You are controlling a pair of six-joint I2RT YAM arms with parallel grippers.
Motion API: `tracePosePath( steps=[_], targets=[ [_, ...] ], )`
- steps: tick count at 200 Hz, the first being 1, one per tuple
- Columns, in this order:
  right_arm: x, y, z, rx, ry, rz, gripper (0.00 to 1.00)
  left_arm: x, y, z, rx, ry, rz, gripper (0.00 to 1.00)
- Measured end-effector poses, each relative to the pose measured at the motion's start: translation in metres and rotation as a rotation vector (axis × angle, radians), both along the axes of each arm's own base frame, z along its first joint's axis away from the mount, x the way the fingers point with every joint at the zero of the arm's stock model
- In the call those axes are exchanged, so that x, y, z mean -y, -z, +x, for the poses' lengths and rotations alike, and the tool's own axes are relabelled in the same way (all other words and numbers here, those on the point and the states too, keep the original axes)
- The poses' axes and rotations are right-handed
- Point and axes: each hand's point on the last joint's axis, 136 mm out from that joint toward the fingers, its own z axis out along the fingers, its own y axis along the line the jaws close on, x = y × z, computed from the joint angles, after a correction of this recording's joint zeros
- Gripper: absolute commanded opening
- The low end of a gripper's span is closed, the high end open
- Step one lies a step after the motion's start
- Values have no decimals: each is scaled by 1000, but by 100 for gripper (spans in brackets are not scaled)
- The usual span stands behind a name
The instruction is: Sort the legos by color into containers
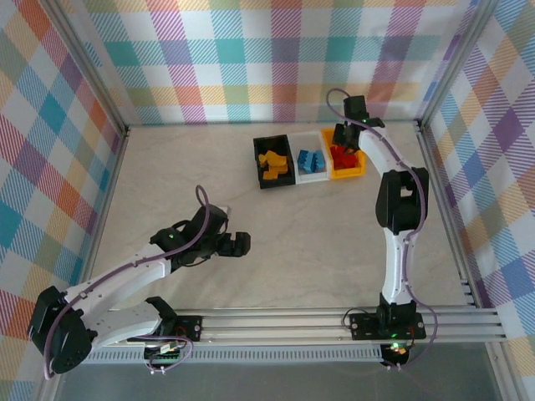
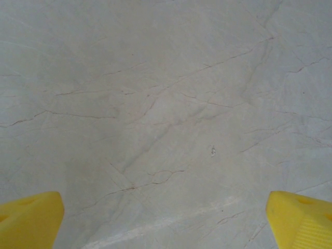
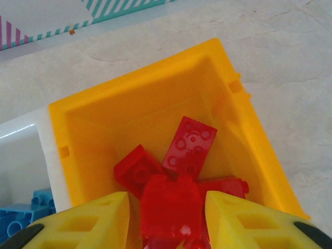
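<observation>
Red brick lies between the fingers of the right gripper, straight above the yellow-orange bin by the far edge of the table; whether clamped or released, I cannot tell; left gripper spread wide

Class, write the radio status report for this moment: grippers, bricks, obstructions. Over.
Left gripper open above bare table. Right gripper over yellow-orange bin, red brick between its fingers, grip unclear. Nothing blocking the drop.
</observation>
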Motion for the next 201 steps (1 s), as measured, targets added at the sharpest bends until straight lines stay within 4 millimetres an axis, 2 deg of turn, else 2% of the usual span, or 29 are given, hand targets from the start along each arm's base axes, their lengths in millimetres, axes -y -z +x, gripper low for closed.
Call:
tracePosePath(
  steps=[66,89,110,138,160,170,187,201],
  targets=[
    [-6,-1,-1,-2,-20,42,51,-1,3,1,-7,-6,6,100],
    [-9,-11,-17,-2,-31,69,55,-1,-4,1,14,-7,-11,100],
    [-12,-44,-36,33,-47,99,60,-4,-21,1,67,-13,-47,100],
    [-16,-118,-65,151,-87,138,72,-12,-48,2,161,-44,-91,100],
    [-14,-169,-97,241,-116,154,90,-21,-65,3,226,-80,-112,100],
    [-12,-181,-113,265,-134,146,100,-25,-70,4,249,-99,-111,100],
    [-6,-188,-143,285,-146,132,100,-32,-75,7,273,-131,-93,100],
    [0,-183,-168,290,-162,105,100,-36,-83,9,292,-146,-83,100]
  ],
)
